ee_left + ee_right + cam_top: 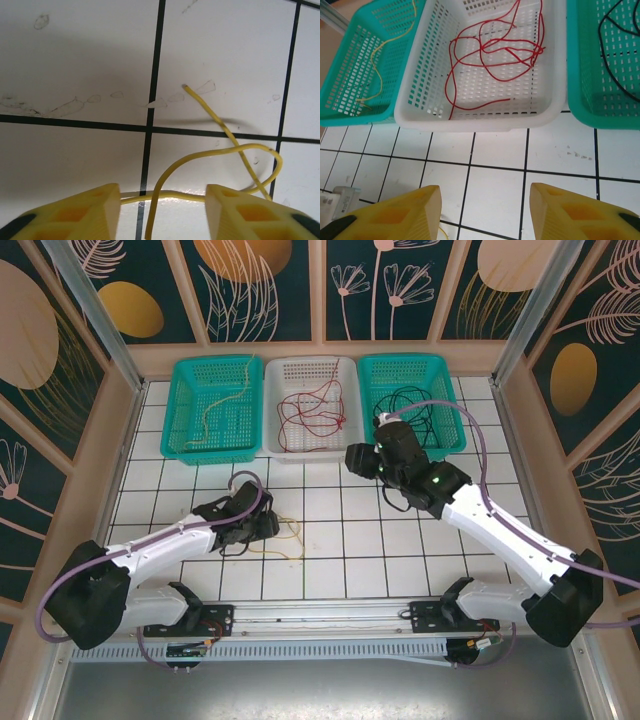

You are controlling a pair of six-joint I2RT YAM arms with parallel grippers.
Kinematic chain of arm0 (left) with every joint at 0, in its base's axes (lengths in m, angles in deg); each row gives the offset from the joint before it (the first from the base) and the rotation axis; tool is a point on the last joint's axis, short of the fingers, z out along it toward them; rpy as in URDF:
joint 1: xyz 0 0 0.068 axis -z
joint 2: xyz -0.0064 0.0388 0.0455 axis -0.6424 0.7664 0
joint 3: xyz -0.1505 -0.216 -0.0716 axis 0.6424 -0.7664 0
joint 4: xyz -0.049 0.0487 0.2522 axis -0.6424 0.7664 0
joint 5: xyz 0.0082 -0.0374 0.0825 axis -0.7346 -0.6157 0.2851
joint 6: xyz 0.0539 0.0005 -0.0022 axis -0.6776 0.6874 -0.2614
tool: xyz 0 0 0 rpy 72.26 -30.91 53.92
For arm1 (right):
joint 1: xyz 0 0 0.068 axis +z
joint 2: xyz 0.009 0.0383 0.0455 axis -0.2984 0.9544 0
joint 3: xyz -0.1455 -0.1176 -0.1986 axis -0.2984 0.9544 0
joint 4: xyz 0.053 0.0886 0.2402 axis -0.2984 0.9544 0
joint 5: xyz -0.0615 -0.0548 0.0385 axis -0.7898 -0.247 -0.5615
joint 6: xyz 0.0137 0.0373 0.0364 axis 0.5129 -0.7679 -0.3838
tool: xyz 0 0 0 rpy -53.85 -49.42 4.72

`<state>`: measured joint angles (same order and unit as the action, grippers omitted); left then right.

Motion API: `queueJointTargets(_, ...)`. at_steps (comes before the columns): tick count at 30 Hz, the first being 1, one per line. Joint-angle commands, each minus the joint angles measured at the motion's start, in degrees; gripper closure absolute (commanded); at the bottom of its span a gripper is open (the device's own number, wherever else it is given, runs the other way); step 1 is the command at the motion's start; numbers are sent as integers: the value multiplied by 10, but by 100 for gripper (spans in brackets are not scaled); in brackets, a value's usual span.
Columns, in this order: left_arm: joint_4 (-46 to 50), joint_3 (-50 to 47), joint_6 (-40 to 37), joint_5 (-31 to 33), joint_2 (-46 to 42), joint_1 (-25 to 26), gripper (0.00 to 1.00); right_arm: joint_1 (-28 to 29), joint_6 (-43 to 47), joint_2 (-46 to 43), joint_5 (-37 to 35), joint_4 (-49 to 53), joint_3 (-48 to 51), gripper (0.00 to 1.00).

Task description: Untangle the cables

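Evidently a colour sort: one loose yellow cable (225, 131) lies on the tabletop (400, 560), on the near side of the white basket (310, 452) and a little to its left.

Your left pincer (162, 192) sits low over that cable, its fingers (75, 215) apart and the cable lying across the gap unpinched. I judge it is placed so to take one strand clear of the cable's own loop. The white basket holds the red cables (310, 415). The left teal basket (210, 453) beside it holds another yellow one, and the right teal basket (458, 410) holds the black cables (410, 400), so each colour seems kept apart to stop re-tangling. Your right pincer (485, 195) hangs just in front of the white basket, fingers apart and empty. No brand, label or writing is legible anywhere.
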<state>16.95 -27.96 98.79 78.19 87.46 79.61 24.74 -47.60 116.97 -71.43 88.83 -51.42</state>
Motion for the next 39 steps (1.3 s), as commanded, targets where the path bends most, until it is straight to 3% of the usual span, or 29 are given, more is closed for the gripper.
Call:
queueJointTargets(1, -13, -3, -16, -12, 14, -5, 59, 6, -16, -10, -16, -14, 7, 51)
queueJointTargets(3, -22, 6, -30, -19, 35, -6, 67, 8, -18, -10, -15, -13, 9, 52)
queueJointTargets(7, -16, 35, -60, -11, 61, -6, 98, 11, -24, -16, -16, -12, 14, 56)
queueJointTargets(8, -14, 43, -68, -8, 59, -6, 100, 11, -25, -18, -17, -11, 16, 57)
queueJointTargets(15, -12, 111, -72, -19, -24, -7, 100, 14, -18, -46, 16, -28, 28, 60)
queueJointTargets(20, -35, 161, -24, -36, -79, -7, 100, 25, 8, -69, 115, -93, 42, 46)
queueJointTargets(28, -6, 246, -24, -50, -69, -7, 100, 80, 64, -39, 116, -82, 10, 37)
queueJointTargets(32, 12, 261, -41, -47, -64, -7, 100, 90, 92, -4, 110, -39, -29, 37)
queueJointTargets(39, 16, 260, -47, -50, -74, -7, 100, 93, 102, 31, 87, -8, -51, 47)
